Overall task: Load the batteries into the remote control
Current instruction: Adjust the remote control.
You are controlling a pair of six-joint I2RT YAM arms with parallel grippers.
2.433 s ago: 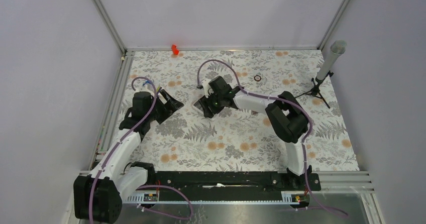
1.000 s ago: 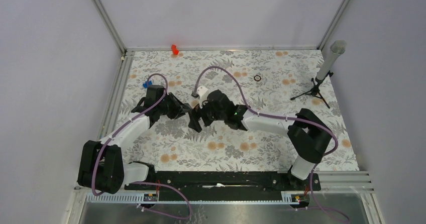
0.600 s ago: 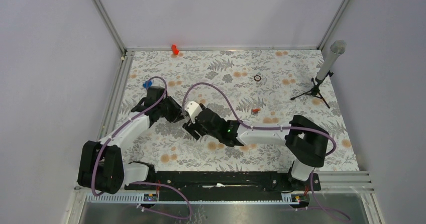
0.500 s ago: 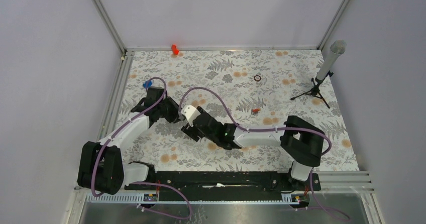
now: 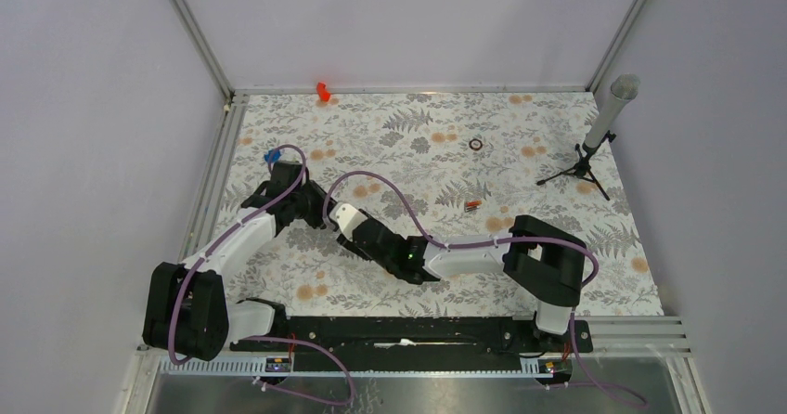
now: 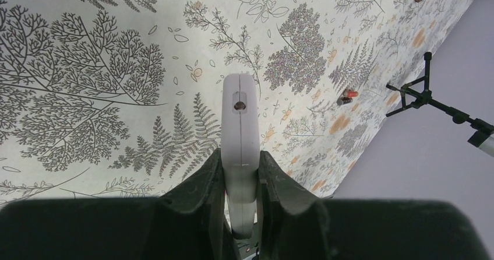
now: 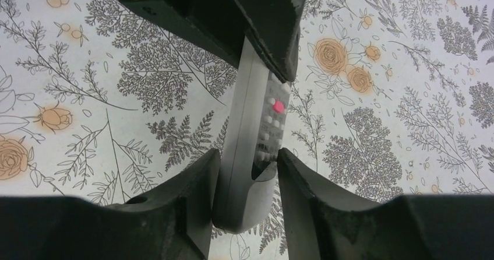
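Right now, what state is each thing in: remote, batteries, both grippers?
remote control: on edge, clamped at both ends by the two grippers.
batteries: lying loose, apart from the remote control, not loaded.
left gripper: shut on the remote control.
right gripper: shut on the remote control.

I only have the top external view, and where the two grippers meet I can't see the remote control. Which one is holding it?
Observer: The left gripper is shut on the remote control, gripping it edge-on.
Operator: And the right gripper?
Observer: The right gripper sits around the opposite end, apparently touching both sides.
Operator: Which side of it shows?
Observer: In the right wrist view the buttoned side shows, with a red button.
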